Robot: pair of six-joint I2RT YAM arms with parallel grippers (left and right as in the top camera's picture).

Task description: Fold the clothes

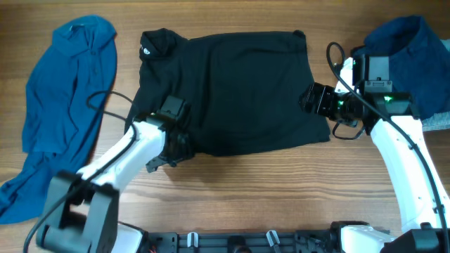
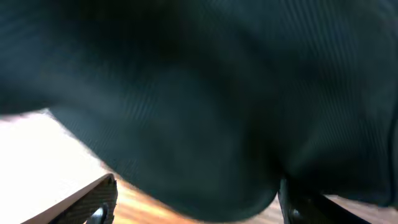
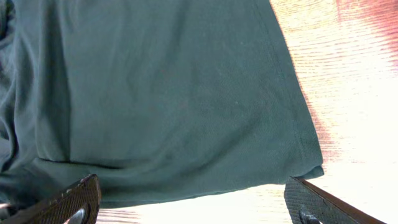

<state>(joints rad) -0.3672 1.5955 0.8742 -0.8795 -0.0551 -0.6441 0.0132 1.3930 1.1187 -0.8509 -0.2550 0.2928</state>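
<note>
Black fabric dominates the middle of the wooden desk, where a black top lies spread out and mostly flat, its collar and a small white logo mark toward the upper left of the overhead frame. A blue collared shirt lies crumpled along the left edge of the frame, well apart from the top. A navy garment is heaped in the upper right corner.

At lower left, the left claw sits at the top's lower left corner, on the hem. Its wrist camera shows almost nothing but dark ribbed cloth, with the fingers spread wide at the bottom corners of the frame and a bulge of the top hanging between them. The jaws stand parted and have not closed on the cloth; whether the fabric touches either finger cannot be told from this blurred view.

At right, the right claw hovers well above the top's right edge, about halfway down. Its wrist camera shows the fingers wide apart, holding nothing. The top's hem runs across between them, and its corner ends just past the tip of the right-hand finger, with bright desk beyond.
</note>
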